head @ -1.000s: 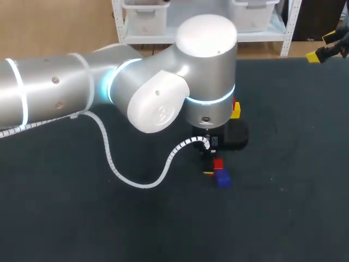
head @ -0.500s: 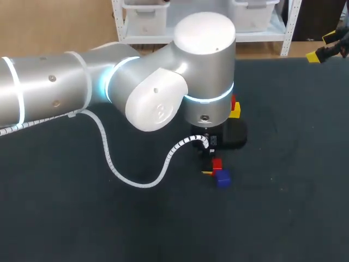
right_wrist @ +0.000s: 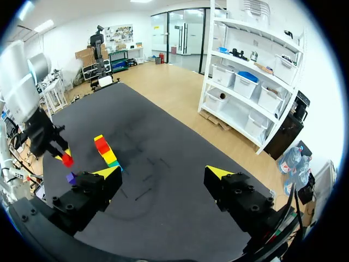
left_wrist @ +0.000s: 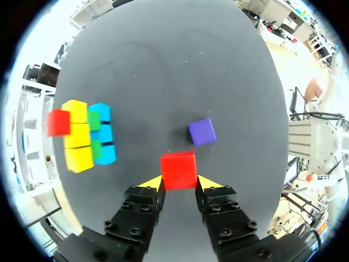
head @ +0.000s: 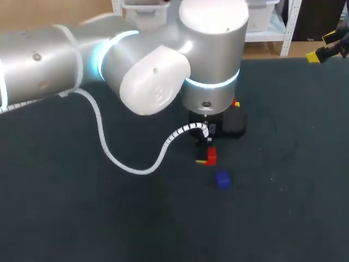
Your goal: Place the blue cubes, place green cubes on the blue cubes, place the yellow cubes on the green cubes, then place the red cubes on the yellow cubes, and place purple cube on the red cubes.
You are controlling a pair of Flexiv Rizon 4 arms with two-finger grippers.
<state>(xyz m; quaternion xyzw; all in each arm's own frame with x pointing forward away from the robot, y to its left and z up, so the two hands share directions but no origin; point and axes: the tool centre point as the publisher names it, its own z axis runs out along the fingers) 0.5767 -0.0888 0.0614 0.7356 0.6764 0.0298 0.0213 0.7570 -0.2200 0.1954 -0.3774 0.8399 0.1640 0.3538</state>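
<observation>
Left gripper (left_wrist: 179, 184), jaws clamped on a red cube (left_wrist: 178, 169), hangs near the purple cube (left_wrist: 202, 132); right gripper (right_wrist: 163, 173) jaws stand apart.

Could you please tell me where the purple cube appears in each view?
Head: purple cube just lower right of the red cube.
Left wrist: purple cube just ahead of the red cube.
Right wrist: purple cube, tiny, under the red cube.
Landmark: the red cube in the left gripper.
</observation>
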